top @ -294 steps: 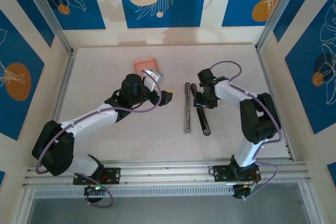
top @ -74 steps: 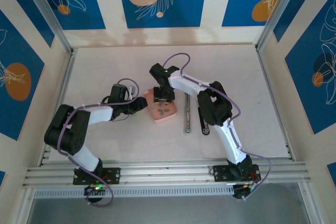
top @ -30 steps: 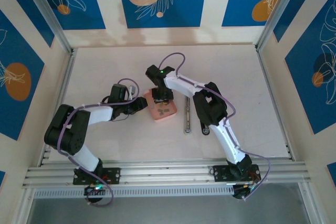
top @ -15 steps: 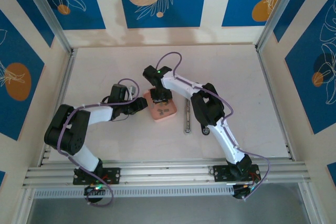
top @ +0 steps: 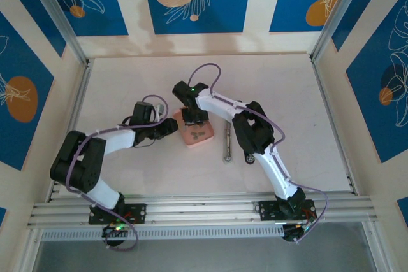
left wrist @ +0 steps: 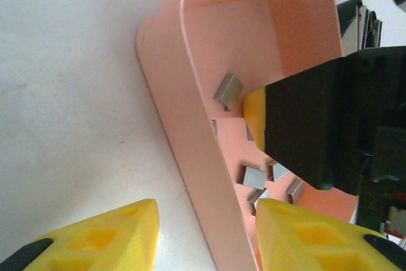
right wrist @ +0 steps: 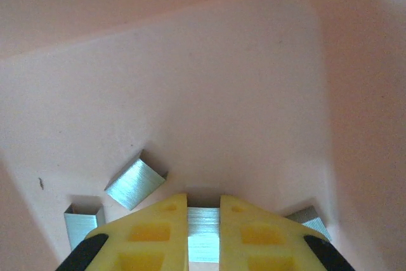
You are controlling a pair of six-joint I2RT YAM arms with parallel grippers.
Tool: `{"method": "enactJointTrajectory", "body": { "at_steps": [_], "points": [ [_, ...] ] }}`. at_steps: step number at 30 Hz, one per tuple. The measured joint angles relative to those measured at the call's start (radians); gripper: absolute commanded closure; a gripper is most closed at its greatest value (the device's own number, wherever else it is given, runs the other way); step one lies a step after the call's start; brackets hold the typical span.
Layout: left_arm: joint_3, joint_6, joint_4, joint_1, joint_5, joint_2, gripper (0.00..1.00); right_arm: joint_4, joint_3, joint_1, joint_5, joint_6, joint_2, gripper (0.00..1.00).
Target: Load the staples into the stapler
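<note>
A salmon-pink tray (top: 205, 139) lies mid-table and holds several small grey staples (left wrist: 254, 177). My right gripper (top: 194, 121) reaches down into the tray. Its yellow fingertips (right wrist: 158, 230) are shut on one strip of staples (right wrist: 203, 240), and other loose strips (right wrist: 135, 183) lie beside it on the tray floor (right wrist: 209, 80). My left gripper (left wrist: 206, 236) is open, its jaws astride the tray's left wall (left wrist: 203, 163), with bare table showing between the outer finger and the wall. The stapler (top: 226, 143) lies opened just right of the tray, its black arm (top: 247, 155) partly under my right arm.
The right arm's forearm (top: 223, 103) stretches across from the right over the stapler. The left arm (top: 115, 138) lies low along the table's left half. Aluminium rails (top: 204, 211) run along the near edge, and patterned walls close in the other sides.
My right gripper has moved left into the tray and closed its fingers on a strip of staples. The left arm has come down and the tray has moved to mid-table.
</note>
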Motion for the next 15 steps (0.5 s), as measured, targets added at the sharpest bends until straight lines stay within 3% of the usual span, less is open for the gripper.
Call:
{"method": "enactJointTrajectory", "body": {
  "at_steps": [15],
  "points": [
    [0.003, 0.095, -0.113, 0.002, -0.064, -0.240, 0.46, 0.214, -0.203, 0.040, 0.081, 0.004, -0.245, 0.84]
  ]
}}
